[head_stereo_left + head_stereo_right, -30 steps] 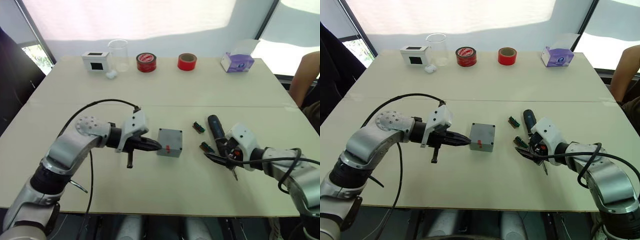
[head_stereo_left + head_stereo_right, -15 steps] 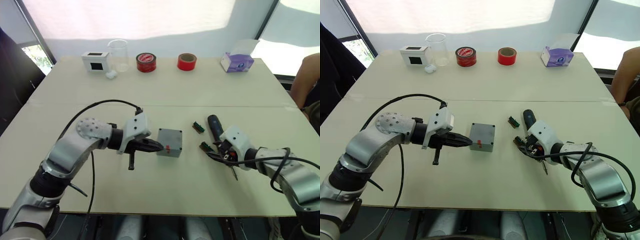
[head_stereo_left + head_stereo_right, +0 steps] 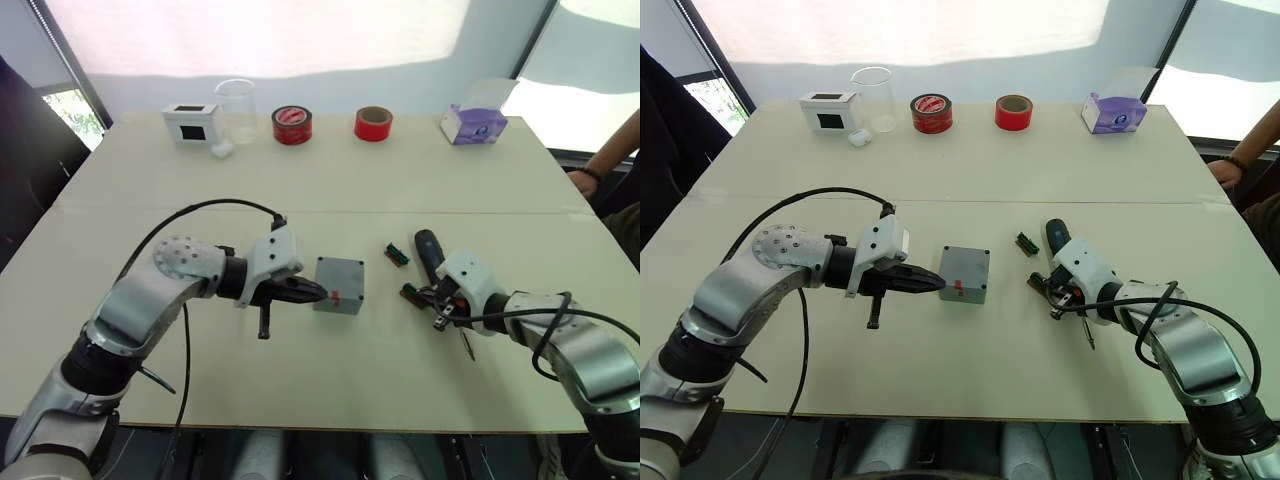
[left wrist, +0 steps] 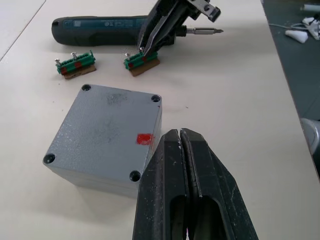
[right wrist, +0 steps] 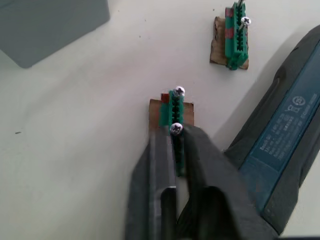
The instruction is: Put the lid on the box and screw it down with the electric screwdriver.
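Closing its fingers on a screw standing in one of the small green screw blocks (image 5: 174, 116), my right tool (image 3: 441, 306) sat low on the surface (image 3: 330, 180), with the electric screwdriver (image 4: 102, 24) lying just beside it, bit pointing away from the box. I judged the driver a stiff, fairly weighty stick with a smooth barrel, best taken across the middle of the body so it would not roll or tip. My left tool (image 4: 180, 145) had its fingers pressed together, tips hovering near the box's (image 3: 339, 285) red mark (image 4: 144, 138), not touching it. The box stood near the middle of the surface with the lid (image 4: 107, 122) already seated flush on top, corner holes showing. It looked rigid and light enough to slide if pushed, so bracing seemed wise.
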